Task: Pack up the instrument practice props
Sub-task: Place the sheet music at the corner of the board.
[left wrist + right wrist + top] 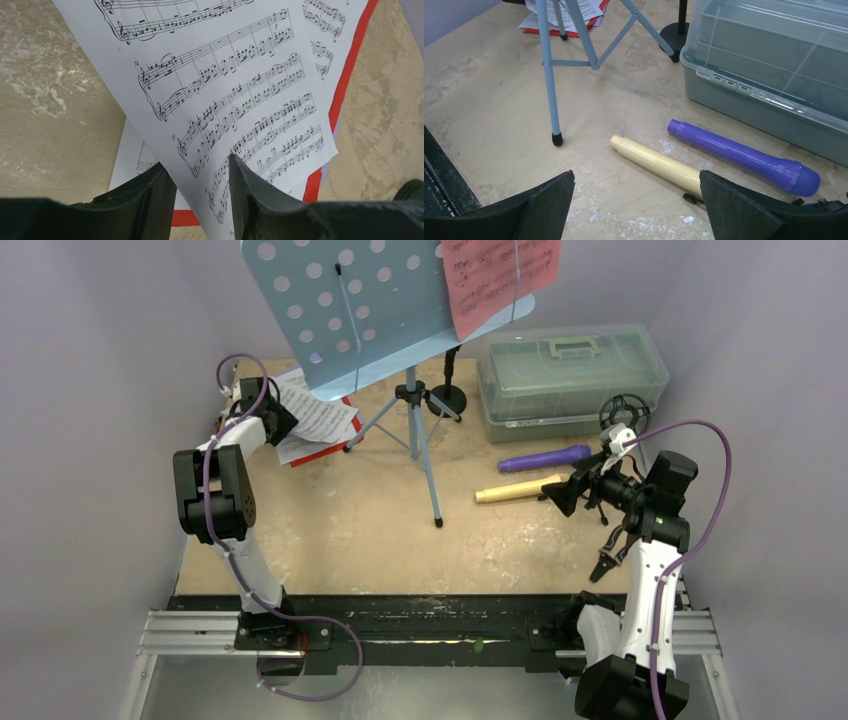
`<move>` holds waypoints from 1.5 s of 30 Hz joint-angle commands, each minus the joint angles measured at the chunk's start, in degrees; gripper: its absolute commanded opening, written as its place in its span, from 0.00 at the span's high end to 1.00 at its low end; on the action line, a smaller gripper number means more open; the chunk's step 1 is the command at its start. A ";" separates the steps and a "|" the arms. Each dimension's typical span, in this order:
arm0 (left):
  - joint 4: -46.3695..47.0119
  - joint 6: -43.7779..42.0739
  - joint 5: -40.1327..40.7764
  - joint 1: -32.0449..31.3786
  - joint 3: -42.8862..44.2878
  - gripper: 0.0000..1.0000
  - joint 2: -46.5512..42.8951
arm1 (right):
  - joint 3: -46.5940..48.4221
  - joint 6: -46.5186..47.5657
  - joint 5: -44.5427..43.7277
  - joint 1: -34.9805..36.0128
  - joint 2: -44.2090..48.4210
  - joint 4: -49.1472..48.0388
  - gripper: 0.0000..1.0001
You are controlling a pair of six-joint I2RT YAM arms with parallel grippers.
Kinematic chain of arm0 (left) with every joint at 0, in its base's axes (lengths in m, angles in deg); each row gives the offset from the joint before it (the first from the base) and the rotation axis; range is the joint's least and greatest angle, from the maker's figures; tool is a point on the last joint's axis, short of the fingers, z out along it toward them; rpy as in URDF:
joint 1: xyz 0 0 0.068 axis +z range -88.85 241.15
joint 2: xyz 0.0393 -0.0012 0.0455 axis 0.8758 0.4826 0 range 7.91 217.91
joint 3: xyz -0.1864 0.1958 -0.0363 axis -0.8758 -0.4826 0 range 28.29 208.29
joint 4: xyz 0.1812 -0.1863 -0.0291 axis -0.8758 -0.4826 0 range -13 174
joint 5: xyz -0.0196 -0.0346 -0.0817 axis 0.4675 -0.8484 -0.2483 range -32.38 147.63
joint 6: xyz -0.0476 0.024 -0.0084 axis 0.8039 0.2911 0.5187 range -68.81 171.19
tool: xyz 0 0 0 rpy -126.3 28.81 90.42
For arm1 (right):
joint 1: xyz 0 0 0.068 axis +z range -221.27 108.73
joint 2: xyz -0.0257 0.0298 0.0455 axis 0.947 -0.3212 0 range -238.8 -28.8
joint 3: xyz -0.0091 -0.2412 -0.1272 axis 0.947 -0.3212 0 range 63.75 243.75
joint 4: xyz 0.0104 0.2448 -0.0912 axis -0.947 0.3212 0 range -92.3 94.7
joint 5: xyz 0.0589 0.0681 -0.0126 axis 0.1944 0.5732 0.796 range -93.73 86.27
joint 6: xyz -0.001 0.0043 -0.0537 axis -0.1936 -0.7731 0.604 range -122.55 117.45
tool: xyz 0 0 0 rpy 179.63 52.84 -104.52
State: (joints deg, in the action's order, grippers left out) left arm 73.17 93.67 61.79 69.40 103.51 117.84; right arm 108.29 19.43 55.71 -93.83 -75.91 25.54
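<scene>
The light-blue perforated music rest [330, 300] stands on tripod legs [549, 75] at the back, with a red-pink page of music [500, 280] on it. Loose sheet music [225, 90] lies on a red folder [345, 80] at the back left. My left gripper [197, 167] is part open there, and one raised sheet corner runs between its jaws. The purple microphone [744, 157] and the cream microphone [654, 162] lie on the table. My right gripper [636, 172] is wide open and empty just in front of the cream one. Black mic holders [625, 412] [447, 395] stand near the box.
A translucent grey-green plastic box with a handle [570, 380] stands shut at the back right, just behind the microphones. Small black pliers [610, 555] lie by the right arm. A tripod foot [556, 140] rests mid-table. Grey walls close in both sides.
</scene>
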 commanded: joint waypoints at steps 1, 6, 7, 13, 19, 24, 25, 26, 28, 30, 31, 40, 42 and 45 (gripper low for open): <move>-1.83 0.08 2.40 0.39 2.30 0.60 -1.37 | -0.24 0.86 -0.38 -0.27 0.11 -0.28 0.01; -0.52 -1.29 -0.22 0.64 1.95 0.86 0.30 | -0.24 0.84 -0.38 -0.21 0.09 -0.33 0.01; 0.02 -2.05 -1.77 0.89 1.91 0.97 0.67 | -0.24 0.78 -0.38 -0.27 0.09 -0.38 0.01; 7.06 -8.94 -17.29 2.33 0.82 1.00 1.63 | -0.24 0.92 -0.38 -0.23 0.22 -0.24 0.01; 10.98 -12.38 -27.01 4.14 1.43 1.00 2.74 | -0.24 1.09 -0.40 -0.27 0.22 0.00 0.01; 7.91 -12.11 -24.35 5.04 1.85 0.79 3.55 | -0.24 1.20 -0.38 -0.27 0.27 0.08 0.01; 7.71 -12.26 -23.63 5.08 1.80 0.69 3.22 | -0.24 1.13 -0.38 -0.28 0.27 0.11 0.01; 7.61 -12.47 -22.72 5.08 1.60 0.57 2.53 | -0.24 1.14 -0.38 -0.27 0.27 0.11 0.01; 7.98 -12.47 -21.32 5.12 0.79 0.48 0.17 | -0.24 1.13 -0.38 -0.26 0.18 0.11 0.01; 8.58 -12.03 -19.29 5.12 -0.67 0.45 -3.30 | -0.19 1.12 -0.38 -0.22 0.05 0.03 0.01; 9.05 -11.92 -17.88 5.11 -1.63 0.42 -5.42 | -0.15 1.11 -0.38 -0.26 0.01 0.03 0.01; 13.92 -4.04 -14.46 5.17 -14.69 0.00 -23.92 | -0.15 1.22 0.54 -0.25 -0.35 -0.25 0.01; 16.21 -2.96 -20.71 5.16 -18.05 0.00 -26.71 | -0.07 1.53 0.88 -0.22 -0.35 -0.09 0.01; 16.10 -4.51 -27.76 5.09 -22.12 0.00 -31.71 | 0.01 2.47 2.05 -0.24 -0.20 0.32 0.01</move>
State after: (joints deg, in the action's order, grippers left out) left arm 86.92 88.08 44.02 74.27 86.55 90.37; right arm 108.29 19.91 55.85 -93.83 -76.05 25.71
